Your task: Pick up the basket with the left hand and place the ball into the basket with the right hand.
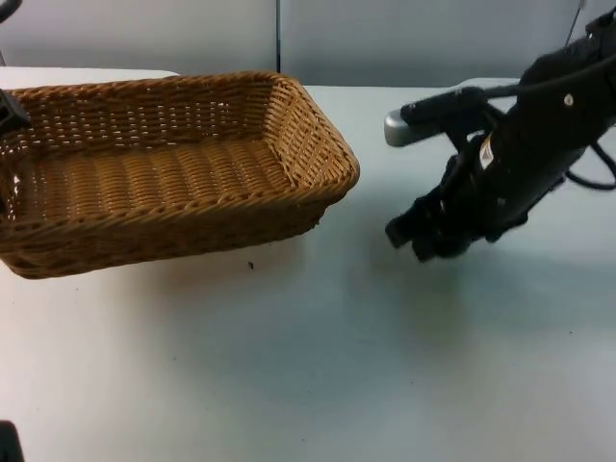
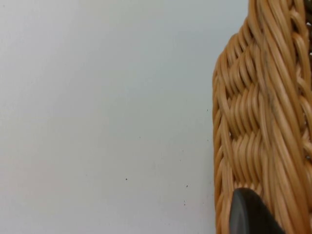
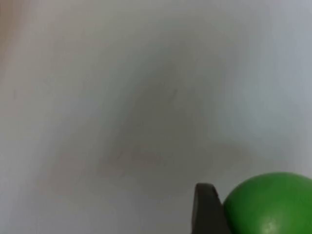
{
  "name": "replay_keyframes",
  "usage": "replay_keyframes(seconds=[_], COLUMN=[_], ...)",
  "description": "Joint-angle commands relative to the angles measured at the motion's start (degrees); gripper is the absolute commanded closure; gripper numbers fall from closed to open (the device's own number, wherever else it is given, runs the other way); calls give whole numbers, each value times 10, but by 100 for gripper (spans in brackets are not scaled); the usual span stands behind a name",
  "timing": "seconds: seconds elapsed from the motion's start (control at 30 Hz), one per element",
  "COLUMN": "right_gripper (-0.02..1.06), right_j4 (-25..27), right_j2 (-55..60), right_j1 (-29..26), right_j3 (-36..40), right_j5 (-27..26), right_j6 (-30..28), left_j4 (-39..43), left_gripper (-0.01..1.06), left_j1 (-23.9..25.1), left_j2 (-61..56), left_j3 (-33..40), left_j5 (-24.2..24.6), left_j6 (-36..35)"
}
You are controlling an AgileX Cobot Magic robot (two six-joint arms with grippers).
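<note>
White table top (image 1: 318, 366), ending at a grey partition wall (image 1: 423, 38) on the far side; bare surface across the near half and between the two arms.

Item: wicker basket (image 1: 164, 168), rectangular, brown, open side up, at the left of the table, its right end down and the whole resting flat. Left gripper (image 1: 10, 111) at the basket's left rim; the left wrist view has a black fingertip (image 2: 251, 214) against the woven wall (image 2: 263, 122), so it appears clamped on the rim, the jaws pressed together on the weave.

Item: green ball (image 3: 270, 204), pressed against a black fingertip (image 3: 207, 209) in the right wrist view. Right gripper (image 1: 428, 236) hangs above the table at the right, well apart from the basket, fingers closed around the ball as judged from that contact.

Risks: the ball is round and smooth and could slip from the pads on a quick swing leftward. The basket is held at one end only, so it could twist, shifting the opening. A low approach would strike the basket's right rim (image 1: 332, 154); a release near that rim could let the ball bounce out and roll off the table.

Room: open air above the table between gripper and basket; wide basket interior to aim for.
</note>
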Motion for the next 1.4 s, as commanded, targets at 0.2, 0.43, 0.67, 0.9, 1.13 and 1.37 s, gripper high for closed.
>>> replay_keyframes(seconds=[0.2,0.43,0.67,0.9,1.13,1.37], right_gripper=[105,105,105,105,105,105], right_j4=[-1,192,247,252,292,291], right_j2=[-102,-97,-23,40,92,116], right_j1=[11,88,161,191,203,203], right_j3=[-177,-221,-245,-295,-317,-322], right_j5=[76,51,36,67,52,0], right_j6=[-2,-209,-246,-269,-319,-326], left_j4=[-8,-8,-8,-8,-8,-8], left_gripper=[105,105,105,105,105,105], left_j1=[2,2,2,2,2,2], left_j2=[-8,-8,-8,-8,-8,-8], left_j3=[1,1,1,1,1,1], left_j5=[-23,-23,-23,-23,-23,-23], left_j6=[-8,-8,-8,-8,-8,-8])
